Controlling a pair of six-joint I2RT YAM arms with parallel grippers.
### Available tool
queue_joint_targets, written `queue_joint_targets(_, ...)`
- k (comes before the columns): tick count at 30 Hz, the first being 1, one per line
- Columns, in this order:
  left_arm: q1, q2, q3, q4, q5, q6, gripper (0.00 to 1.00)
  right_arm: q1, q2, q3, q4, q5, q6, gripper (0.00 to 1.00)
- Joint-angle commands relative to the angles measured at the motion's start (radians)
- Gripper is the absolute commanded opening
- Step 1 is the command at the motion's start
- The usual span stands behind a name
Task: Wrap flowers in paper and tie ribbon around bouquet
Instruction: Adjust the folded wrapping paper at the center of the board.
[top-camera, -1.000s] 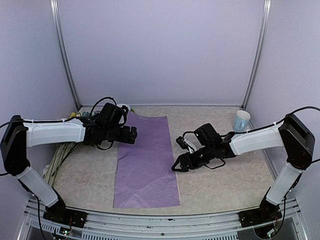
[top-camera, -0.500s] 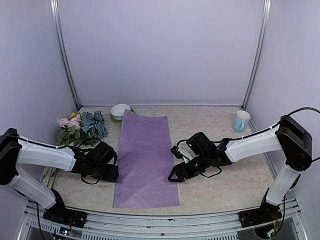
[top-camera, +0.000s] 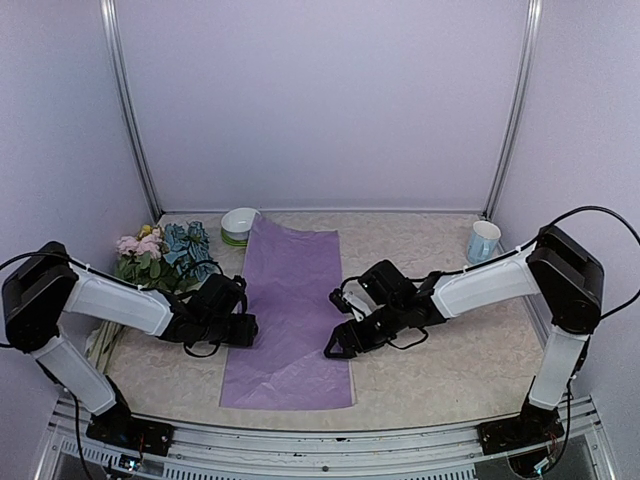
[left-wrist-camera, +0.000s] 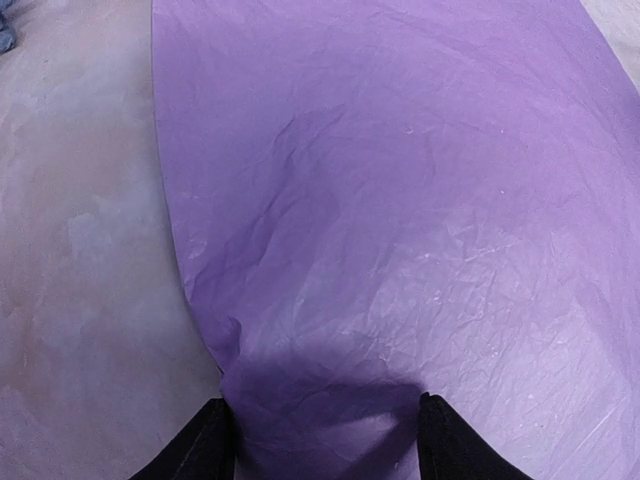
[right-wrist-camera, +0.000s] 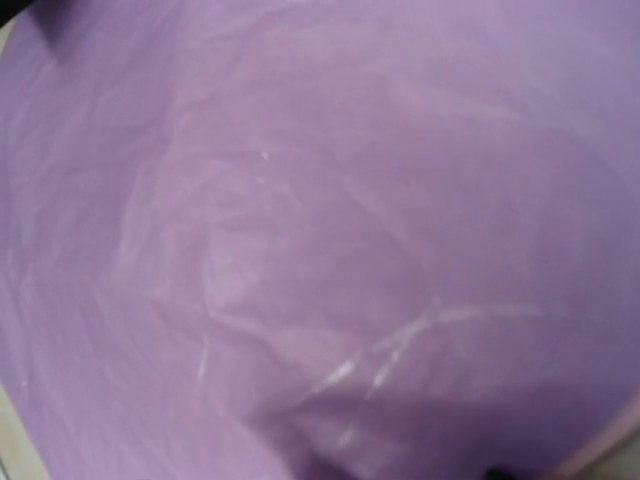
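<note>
1. Now paper is laid flat along the middle of the table, flowers by its left edge.
2. Left claw is held open astride the paper's edge; right claw cannot be judged.
3. Light, floppy, tearable: edges are best pinched.

The paper is a plain, matte lilac-purple, veined with pale crinkle lines and darker in the shadow by the black fingers. The desk is beige with a cloudy, mottled pattern. The flowers show pale pink, blue and a touch of yellow over dark green leaves. A bowl is white with a green band, and a cup is pale blue and white. The left arm and right arm are white with black joints. The left tool and right tool are black.
</note>
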Motion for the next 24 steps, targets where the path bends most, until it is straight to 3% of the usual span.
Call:
queue_joint_targets(1, 0.001, 0.071, -0.048, -0.054, 0.151, 0.022, 0.61, 0.003, 0.023, 0.012, 0.030, -0.081, 0.022, 0.69)
queue_joint_targets(5, 0.000, 0.087, -0.046, -0.036, 0.161, 0.030, 0.61, 0.004, 0.043, 0.018, 0.097, -0.160, 0.061, 0.70)
queue_joint_targets(9, 0.000, 0.080, -0.043, -0.041, 0.159, 0.030, 0.61, 0.003, 0.039, 0.035, 0.088, -0.136, 0.070, 0.71)
queue_joint_targets(12, -0.052, -0.021, -0.019, -0.067, 0.116, 0.076, 0.63, 0.002, -0.052, 0.050, -0.055, 0.055, 0.009, 0.71)
queue_joint_targets(17, -0.134, -0.164, 0.054, -0.185, 0.044, 0.115, 0.77, -0.019, -0.137, 0.091, -0.274, 0.361, -0.047, 0.72)
queue_joint_targets(20, -0.093, -0.171, 0.065, -0.289, 0.037, 0.013, 0.87, -0.019, -0.137, 0.114, -0.363, 0.495, -0.050, 0.72)
queue_joint_targets(24, 0.049, -0.204, 0.071, -0.379, -0.018, -0.044, 0.89, -0.018, -0.147, 0.096, -0.351, 0.484, -0.081, 0.72)
